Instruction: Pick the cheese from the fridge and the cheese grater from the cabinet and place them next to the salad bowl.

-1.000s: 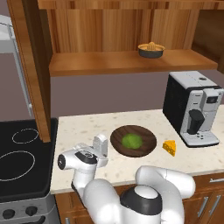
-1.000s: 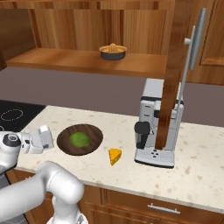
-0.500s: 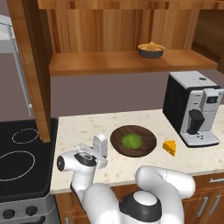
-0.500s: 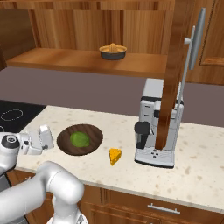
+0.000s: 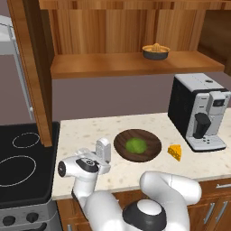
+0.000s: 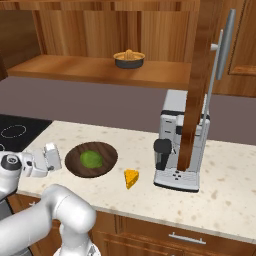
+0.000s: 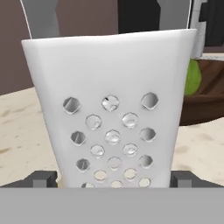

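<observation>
Left base view: gripper (image 5: 100, 158) at lower-left centre, open around the grater (image 5: 103, 150), which stands upright on the counter (image 5: 81, 133) just left of the salad bowl (image 5: 137, 145). Cheese (image 5: 174, 151) lies just right of the bowl.

Right base view: grater (image 6: 51, 156) at mid-left, bowl (image 6: 91, 159) to its right.

Hand view: grater (image 7: 111, 118) between both fingertips (image 7: 41, 179), bowl (image 7: 205, 96) at right edge. Backing away looks next.

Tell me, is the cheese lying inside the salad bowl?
No, the cheese lies on the counter beside the salad bowl, apart from its rim.
</observation>
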Tool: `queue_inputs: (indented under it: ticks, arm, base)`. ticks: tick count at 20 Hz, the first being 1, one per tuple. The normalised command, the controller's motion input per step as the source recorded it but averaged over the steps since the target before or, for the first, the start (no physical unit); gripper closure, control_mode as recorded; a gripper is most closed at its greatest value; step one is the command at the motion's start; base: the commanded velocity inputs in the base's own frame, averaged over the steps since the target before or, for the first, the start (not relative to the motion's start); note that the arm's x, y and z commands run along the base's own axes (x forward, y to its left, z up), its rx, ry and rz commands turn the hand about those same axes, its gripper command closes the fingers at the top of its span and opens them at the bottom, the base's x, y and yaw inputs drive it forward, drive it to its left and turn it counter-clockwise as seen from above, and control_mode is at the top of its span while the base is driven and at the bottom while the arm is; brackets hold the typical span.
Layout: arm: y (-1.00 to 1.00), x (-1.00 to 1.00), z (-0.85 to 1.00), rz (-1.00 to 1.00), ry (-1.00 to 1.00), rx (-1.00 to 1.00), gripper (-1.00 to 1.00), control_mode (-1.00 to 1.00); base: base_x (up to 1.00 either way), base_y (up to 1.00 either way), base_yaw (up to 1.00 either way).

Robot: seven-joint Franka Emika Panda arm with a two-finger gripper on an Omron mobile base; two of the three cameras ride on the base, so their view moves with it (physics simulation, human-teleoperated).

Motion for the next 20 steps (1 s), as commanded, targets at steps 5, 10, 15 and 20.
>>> queue_inputs:
  ticks: [5,10,15,20]
  arm:
    - [0.14,-0.03,0.0,0.0,0.0,0.0,-1.0,-1.0]
    - [0.1,-0.19,0.0,0.0,0.0,0.0,-1.0,-1.0]
    - [0.04,-0.14,0.01,0.0,0.0,0.0,-1.0,-1.0]
    - [0.01,-0.14,0.07,0.0,0.0,0.0,-1.0,-1.0]
  base:
    - [0.0,0.0,0.0]
    - [0.0,0.0,0.0]
    - [0.0,0.0,0.0]
    - [0.0,0.0,0.0]
